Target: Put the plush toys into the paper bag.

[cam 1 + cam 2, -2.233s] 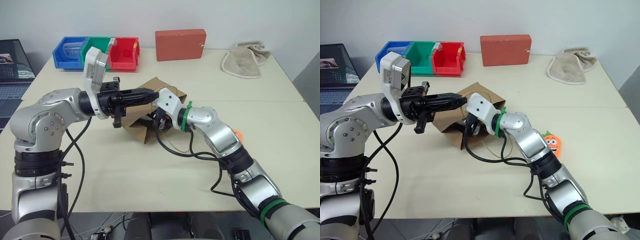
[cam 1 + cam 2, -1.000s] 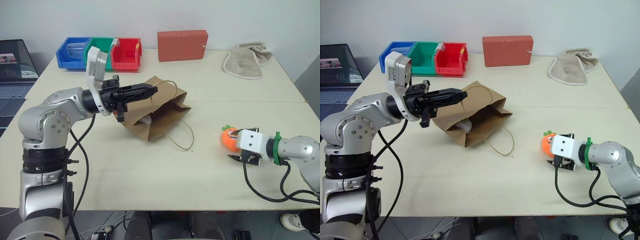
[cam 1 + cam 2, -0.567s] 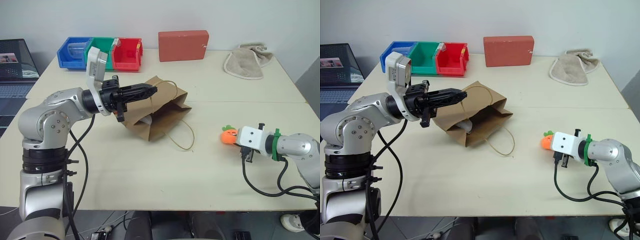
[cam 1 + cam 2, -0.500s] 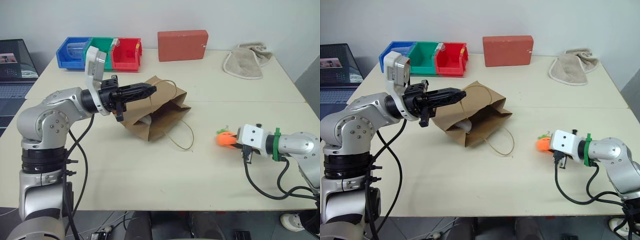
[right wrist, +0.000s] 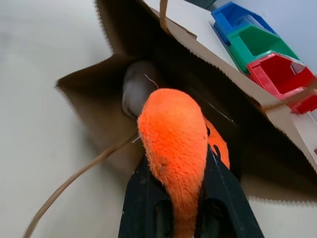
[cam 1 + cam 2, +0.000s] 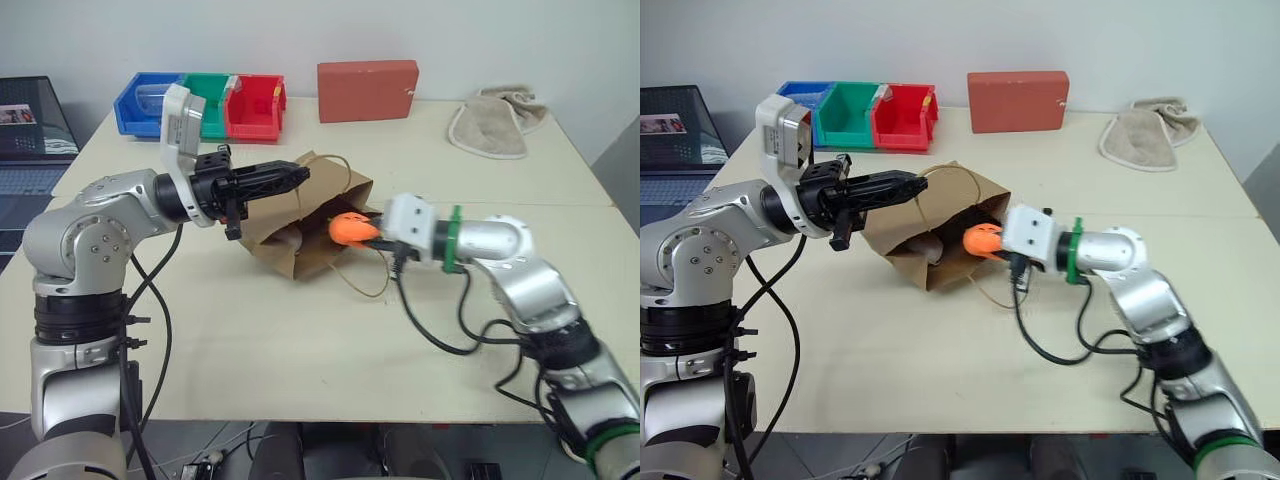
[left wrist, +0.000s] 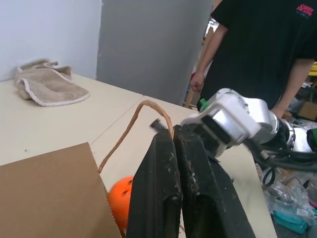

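Fingers of the left gripper (image 6: pixel 298 175) are pinched shut on the paper bag's (image 6: pixel 275 240) cord handle, propping its mouth open.

Head views: right gripper (image 6: pixel 992 243) clamps the orange carrot (image 6: pixel 981 240) at that mouth, ready for insertion.

Right wrist view: a white toy (image 5: pixel 134 87) already lies inside the bag.

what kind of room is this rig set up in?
Probably a lab or workshop test bench: a plain table holds stacked plastic parts bins, a laptop sits beside it, and a person stands near cluttered gear in the left wrist view.
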